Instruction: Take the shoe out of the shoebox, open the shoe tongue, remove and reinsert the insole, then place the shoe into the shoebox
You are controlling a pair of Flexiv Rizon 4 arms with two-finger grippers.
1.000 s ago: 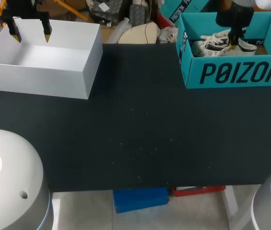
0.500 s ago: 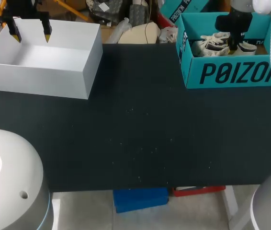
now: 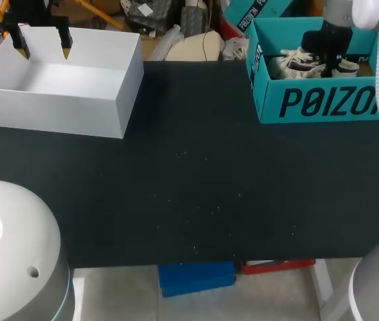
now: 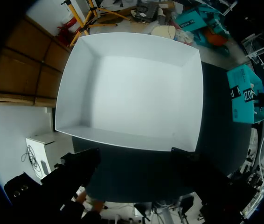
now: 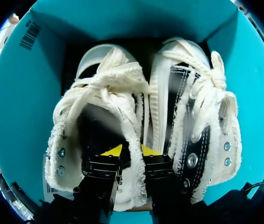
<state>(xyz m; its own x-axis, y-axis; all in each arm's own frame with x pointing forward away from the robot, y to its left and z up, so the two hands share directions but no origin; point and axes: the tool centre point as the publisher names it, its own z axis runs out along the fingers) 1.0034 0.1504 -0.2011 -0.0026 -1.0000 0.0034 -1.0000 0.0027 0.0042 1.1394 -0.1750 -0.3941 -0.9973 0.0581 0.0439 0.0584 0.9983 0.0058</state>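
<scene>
Between the nearly closed fingers (image 5: 105,169) of the right gripper (image 5: 131,150) lies the collar of 1 shoe (image 5: 108,88) inside the shoebox (image 5: 20,93), long axis running straight ahead; the left gripper (image 3: 43,47), wide open and empty, hangs well apart.

1. Shoebox (image 3: 323,100): teal inside and out, with large black lettering on its front wall and a small black barcode on one wall.
2. Shoe (image 5: 90,93): cream canvas with frayed cream edges, cream laces, a dark inside and silver eyelets.
3. Second shoe (image 5: 192,126): black canvas with cream stitching, trim and laces, and silver eyelets.
4. Right gripper (image 5: 131,150) and left gripper (image 3: 42,48): black fingers with bright yellow tips.
5. White box (image 3: 55,110): plain white throughout.
6. Table (image 3: 196,194): matt black, flecked with pale specks.
</scene>
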